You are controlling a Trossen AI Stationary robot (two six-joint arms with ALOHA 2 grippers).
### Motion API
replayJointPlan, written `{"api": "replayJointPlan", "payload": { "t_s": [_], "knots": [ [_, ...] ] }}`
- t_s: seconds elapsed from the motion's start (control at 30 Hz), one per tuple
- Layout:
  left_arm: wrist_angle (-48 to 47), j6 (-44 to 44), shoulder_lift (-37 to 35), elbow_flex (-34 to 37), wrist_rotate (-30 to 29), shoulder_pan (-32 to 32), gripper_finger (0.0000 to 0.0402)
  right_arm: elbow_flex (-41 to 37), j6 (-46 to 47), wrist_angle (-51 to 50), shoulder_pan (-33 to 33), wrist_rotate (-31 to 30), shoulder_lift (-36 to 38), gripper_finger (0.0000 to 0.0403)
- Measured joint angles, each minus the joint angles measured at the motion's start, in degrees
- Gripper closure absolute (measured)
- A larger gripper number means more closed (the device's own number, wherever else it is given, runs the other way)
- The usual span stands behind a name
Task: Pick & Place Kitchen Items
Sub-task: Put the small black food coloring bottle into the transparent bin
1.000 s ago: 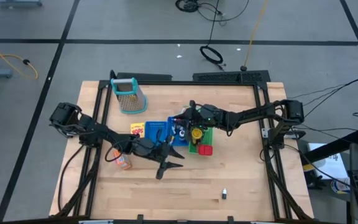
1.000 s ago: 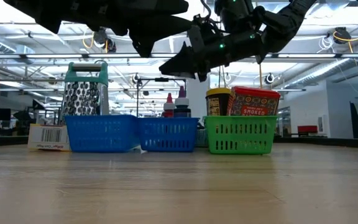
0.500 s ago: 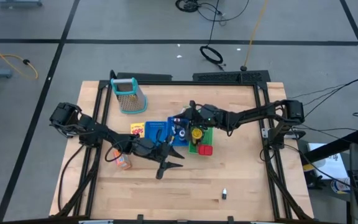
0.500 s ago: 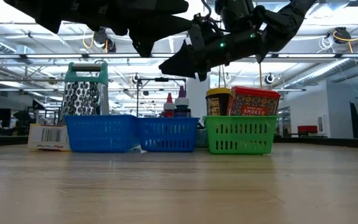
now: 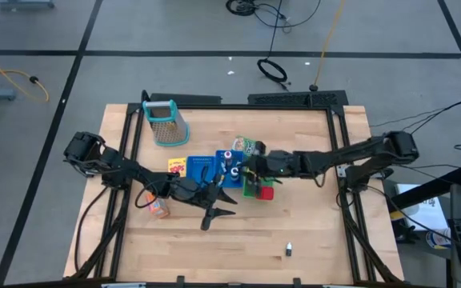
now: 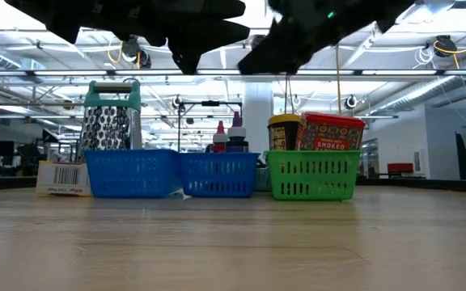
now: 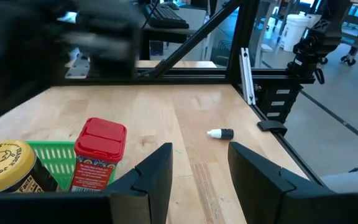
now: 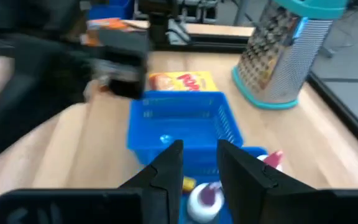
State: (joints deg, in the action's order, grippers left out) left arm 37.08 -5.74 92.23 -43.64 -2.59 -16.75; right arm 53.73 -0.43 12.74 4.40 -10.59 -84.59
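Right pincer [image 5: 246,170]: empty, fingers apart, above small bottles [image 5: 229,165] at table centre.
Left pincer [image 5: 224,205]: open, idle, 6 o'clock.
Risk: toppling bottles.

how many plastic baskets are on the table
3, side by side mid-table: the empty blue plastic basket at one end, another blue basket in the middle, the green plastic basket at the other.

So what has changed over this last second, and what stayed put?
The right gripper has pulled back from behind the baskets toward the front of the table and now hangs over the green basket, uncovering a green pouch on the table; nothing shows between its fingers. The left gripper, the blue baskets, the grater and the red tin have not moved.
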Motion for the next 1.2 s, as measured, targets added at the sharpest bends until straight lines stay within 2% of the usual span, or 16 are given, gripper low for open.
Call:
{"api": "replayJointPlan", "payload": {
  "t_s": [0.17, 0.3, 0.43, 0.57, 0.77, 1.2],
  "knots": [
    [0.0, 0.0, 0.0, 0.0, 0.0, 0.0, 0.0243, -1.9, 4.4, -4.1, 6.0, -0.1, 4.0, 0.0314],
    [0.1, -0.1, 0.0, 0.0, 0.0, 0.0, 0.0243, -7.0, 10.4, -4.3, 11.6, -0.1, 7.7, 0.0314],
    [0.2, -0.1, 0.0, 0.0, 0.0, 0.0, 0.0243, -13.5, 18.0, -1.0, 19.1, -3.2, 10.8, 0.0314],
    [0.4, -0.1, 0.0, 0.0, 0.0, 0.0, 0.0243, -19.1, 23.5, 7.1, 27.4, -8.1, 11.8, 0.0314],
    [0.5, -0.2, 0.0, 0.0, -0.2, 0.0, 0.0243, -23.5, 30.3, 14.4, 36.3, -13.5, 9.3, 0.0304],
    [0.5, -0.8, 0.0, 0.0, -2.2, 0.0, 0.0243, -23.5, 40.3, 15.7, 47.8, -13.4, 1.4, 0.0227]
  ]
}}
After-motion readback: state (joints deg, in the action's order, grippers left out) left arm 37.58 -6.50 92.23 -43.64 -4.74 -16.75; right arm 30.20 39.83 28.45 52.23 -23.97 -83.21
